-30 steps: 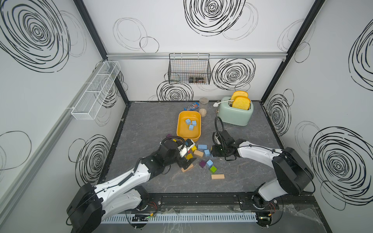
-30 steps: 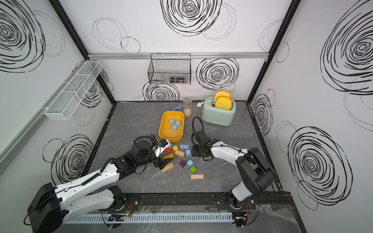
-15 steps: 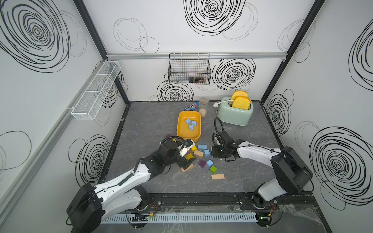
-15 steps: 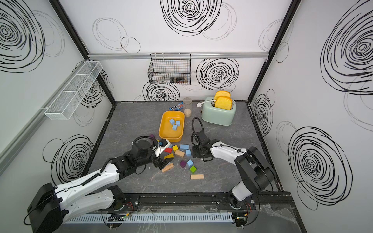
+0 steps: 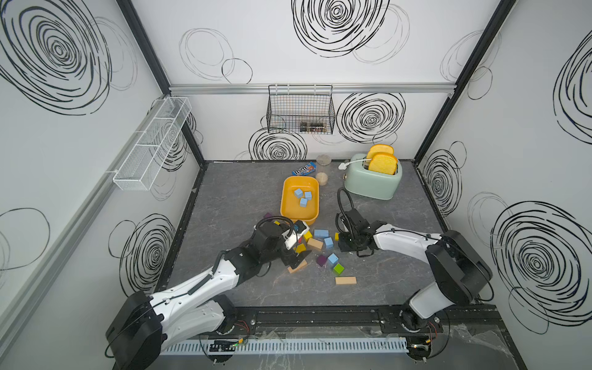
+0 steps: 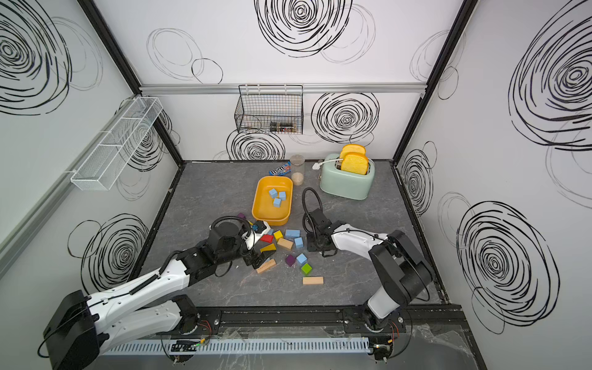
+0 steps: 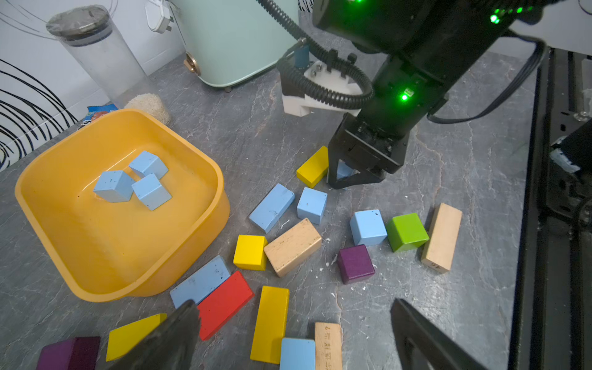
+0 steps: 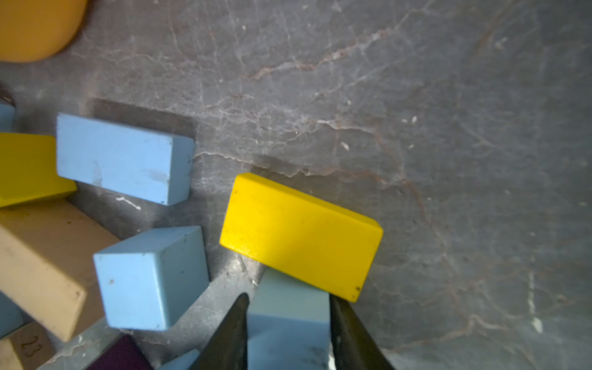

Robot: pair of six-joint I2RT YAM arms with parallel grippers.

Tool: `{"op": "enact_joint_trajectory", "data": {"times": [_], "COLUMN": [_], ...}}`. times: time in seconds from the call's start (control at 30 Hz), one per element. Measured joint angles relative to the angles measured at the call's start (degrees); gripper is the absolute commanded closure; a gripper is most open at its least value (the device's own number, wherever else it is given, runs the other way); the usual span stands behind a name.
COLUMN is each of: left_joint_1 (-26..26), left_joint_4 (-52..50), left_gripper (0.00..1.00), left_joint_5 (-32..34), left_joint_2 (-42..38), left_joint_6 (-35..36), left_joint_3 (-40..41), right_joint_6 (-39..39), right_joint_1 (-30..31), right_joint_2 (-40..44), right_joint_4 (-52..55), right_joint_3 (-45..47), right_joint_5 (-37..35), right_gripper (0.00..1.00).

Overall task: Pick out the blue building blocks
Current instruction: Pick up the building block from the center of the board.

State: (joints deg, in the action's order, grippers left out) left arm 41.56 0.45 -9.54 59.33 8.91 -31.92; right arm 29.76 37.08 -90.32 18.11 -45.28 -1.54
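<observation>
Light-blue cube [image 8: 288, 333] sat between the fingers [image 8: 230, 336] of the right tool [image 8: 288, 296]. Both fingers pressed flat on its sides, so the tool was closed on it. Cube's underside was hidden; could not tell if it was on the bench [image 5: 240, 198] or clear of it. Yellow brick [image 8: 301, 234] lay touching the gripped cube. In both top views this grip was at the right edge of the block scatter, mid-bench.

Left tool [image 7: 292, 303] stood spread wide with nothing between its fingers, hanging over the near left part of the scatter.

Orange-yellow tub [image 5: 282, 205] sat just far of the scatter. Three light-blue cubes [image 5: 303, 202] lay bunched together in its far half.

Loose blue pieces on the bench:
- A long blue brick [image 7: 271, 207] and a blue cube [image 7: 311, 205] lay side by side, just left of the right tool.
- A second blue cube [image 7: 368, 227] lay nearer, just beside a green cube [image 7: 407, 232] and a purple cube [image 7: 355, 263].
- A second long blue brick [image 7: 200, 282] lay just beside the tub's near wall, flat against a red brick [image 7: 224, 304].
- A third blue cube [image 7: 298, 354] lay below the left tool's open fingers, partly cut off by the frame edge.

Plain wood brick [image 7: 293, 246] lay in the middle of the scatter. Mint-green toaster [image 5: 371, 187] stood far right, well apart from the blocks.
</observation>
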Motion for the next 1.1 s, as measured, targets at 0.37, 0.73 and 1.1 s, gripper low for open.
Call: {"op": "enact_joint_trajectory", "data": {"times": [0.37,0.73,1.1], "left_joint_1": [-0.5,-0.5,-2.4], "left_joint_4": [-0.1,-0.1,-0.3], "left_gripper": [0.04,0.04,0.04], "left_joint_5": [0.2,0.3,-1.0], "left_joint_2": [0.2,0.2,-2.0], "left_joint_6": [0.0,0.0,-1.4], "left_joint_3": [0.0,0.0,-0.9], "right_joint_6": [-0.7,-0.7,-4.3], "right_joint_1": [0.5,1.4,1.6], "right_joint_2": [-0.1,4.8,20.8], "right_joint_4": [0.8,0.0,-2.6], "right_joint_3": [-0.9,-0.4,1.8], "right_joint_5": [-0.9,-0.6,-2.4], "right_gripper": [0.70,0.97,1.00]}}
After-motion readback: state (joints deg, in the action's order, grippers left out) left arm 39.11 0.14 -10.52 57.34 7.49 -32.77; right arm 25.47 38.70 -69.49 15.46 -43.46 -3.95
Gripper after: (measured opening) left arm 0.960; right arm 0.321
